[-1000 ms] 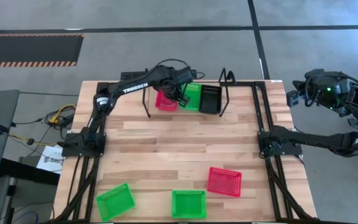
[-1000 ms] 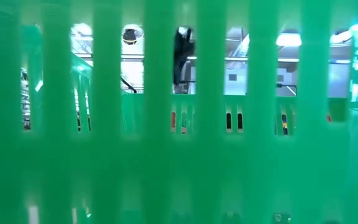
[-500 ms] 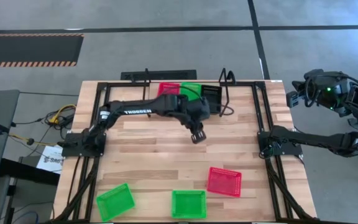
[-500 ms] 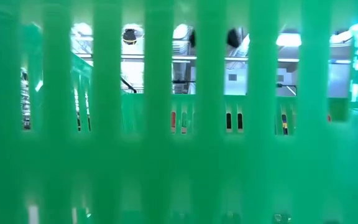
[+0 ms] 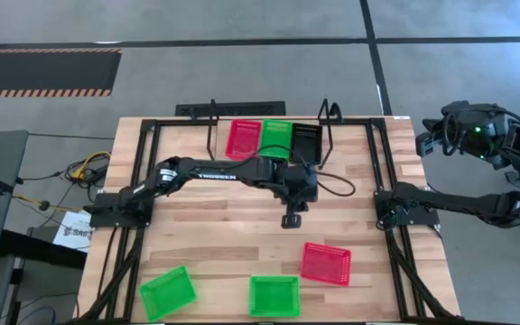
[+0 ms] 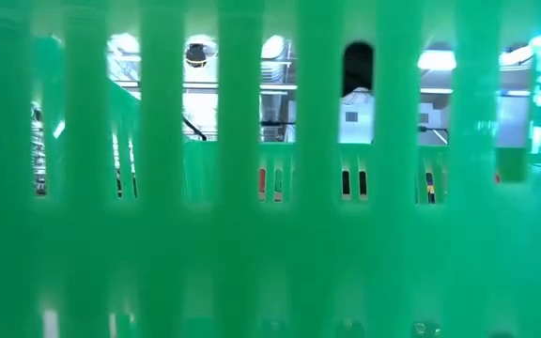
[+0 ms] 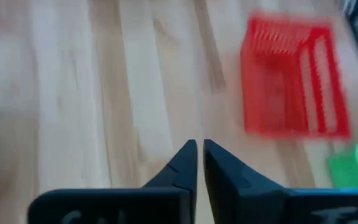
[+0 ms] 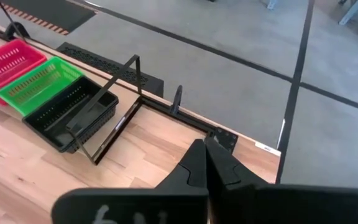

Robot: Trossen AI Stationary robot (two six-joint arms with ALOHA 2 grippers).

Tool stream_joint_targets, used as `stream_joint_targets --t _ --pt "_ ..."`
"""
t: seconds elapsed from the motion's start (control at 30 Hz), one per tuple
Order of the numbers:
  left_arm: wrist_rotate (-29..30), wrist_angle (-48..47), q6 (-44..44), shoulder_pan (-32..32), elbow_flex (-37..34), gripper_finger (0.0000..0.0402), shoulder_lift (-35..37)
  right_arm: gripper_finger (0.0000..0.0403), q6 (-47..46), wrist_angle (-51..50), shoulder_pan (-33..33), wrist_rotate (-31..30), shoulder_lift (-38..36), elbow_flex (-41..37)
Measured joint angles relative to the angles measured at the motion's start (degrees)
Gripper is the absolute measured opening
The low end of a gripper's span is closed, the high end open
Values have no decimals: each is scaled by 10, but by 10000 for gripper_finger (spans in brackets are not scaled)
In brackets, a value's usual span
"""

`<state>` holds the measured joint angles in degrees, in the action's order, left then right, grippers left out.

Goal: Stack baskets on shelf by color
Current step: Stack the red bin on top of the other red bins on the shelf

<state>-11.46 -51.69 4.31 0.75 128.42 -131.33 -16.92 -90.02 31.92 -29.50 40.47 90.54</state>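
Note:
On the shelf (image 5: 212, 135) at the table's far edge stand a red basket (image 5: 242, 138), a green basket (image 5: 276, 138) and a black basket (image 5: 305, 143) side by side. A loose red basket (image 5: 326, 263) lies on the table toward the near right, and two green baskets (image 5: 167, 292) (image 5: 273, 295) lie at the near edge. My left gripper (image 5: 291, 219) hangs shut over the table's middle, just short of the loose red basket (image 7: 294, 81), holding nothing. My right gripper (image 8: 205, 144) is shut and waits beyond the table's far right corner.
A green basket wall (image 6: 252, 263) stands right in front of the low camera and blocks nearly all of that view. Bare wood planks (image 5: 215, 244) lie between the shelf and the loose baskets. The right arm's base (image 5: 395, 206) sits at the table's right edge.
My left gripper has left the shelf, where it was over the red and green baskets, and swung toward the table's near edge and right to the middle of the table, rolling at the wrist. It now points at bare wood beside the loose red basket.

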Motion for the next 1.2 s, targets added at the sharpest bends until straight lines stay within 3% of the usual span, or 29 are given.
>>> stream_joint_targets --t 0.3,0.47,0.67,1.0,1.2 --pt "-32 -27 69 29 0 116 -8 4 -55 0 0 21 0 0" --pt "-27 -55 104 46 0 147 -10 3 -72 0 0 147 0 0" --pt "21 -144 96 47 0 137 -10 2 -72 3 6 290 24 0" --pt "57 -218 72 23 0 103 -10 1 36 170 -51 312 163 5" --pt "105 -314 51 2 0 41 -10 1 62 86 -132 322 252 12"
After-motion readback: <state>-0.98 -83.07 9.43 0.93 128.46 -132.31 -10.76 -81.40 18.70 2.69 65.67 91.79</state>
